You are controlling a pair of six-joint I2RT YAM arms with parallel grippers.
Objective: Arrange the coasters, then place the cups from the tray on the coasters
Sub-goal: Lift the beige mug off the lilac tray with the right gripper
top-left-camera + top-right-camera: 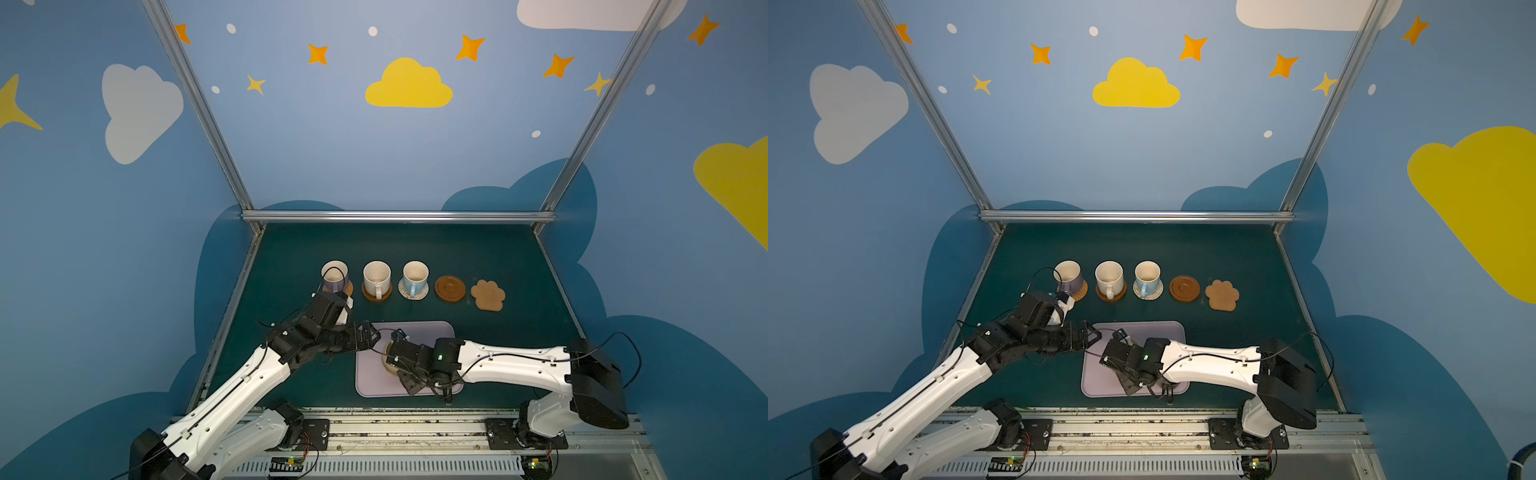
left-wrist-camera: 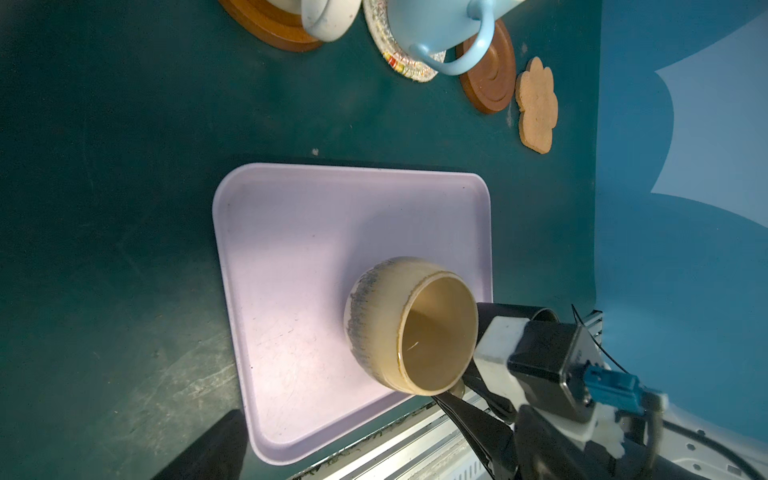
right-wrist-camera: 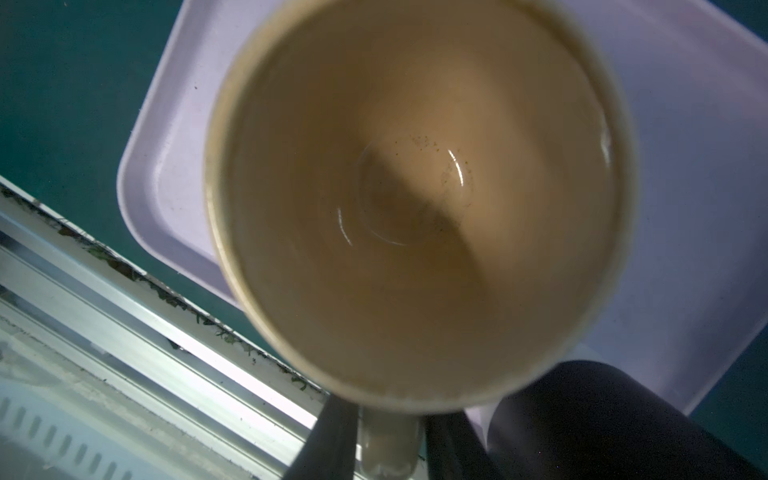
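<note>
Top views, scanning from the left: finding the left gripper point(image 1: 369, 336) hanging wide open and empty, just beside the tray's far left corner. Seeing, along the far row, the lilac mug point(image 1: 334, 275) sitting on the tan woven coaster point(image 1: 349, 289), the cream-white mug point(image 1: 377, 275) on a dark wooden disc point(image 1: 366, 296), and the light blue mug point(image 1: 415, 275) on the whitish woven coaster point(image 1: 424, 293). Noting the second wooden disc point(image 1: 450, 288) and the paw-shaped cork coaster point(image 1: 488, 295) lying bare further right. Finding, nearer, the tray point(image 1: 419, 332) carrying the mustard mug point(image 2: 374, 324) on its left half, with the black mug point(image 3: 602, 419) just beside it under the right arm. Watching, in the right wrist view, the right gripper point(image 3: 390, 444) straddling the mustard mug's handle with narrow jaws; not managing to tell whether clamping or merely flanking it. Judging the fourth cup's pick-up as the step in hand. Expecting the next move to be calling for a firm pinch on that handle, a level lift clear of the black mug, and a carry to the bare disc.
</note>
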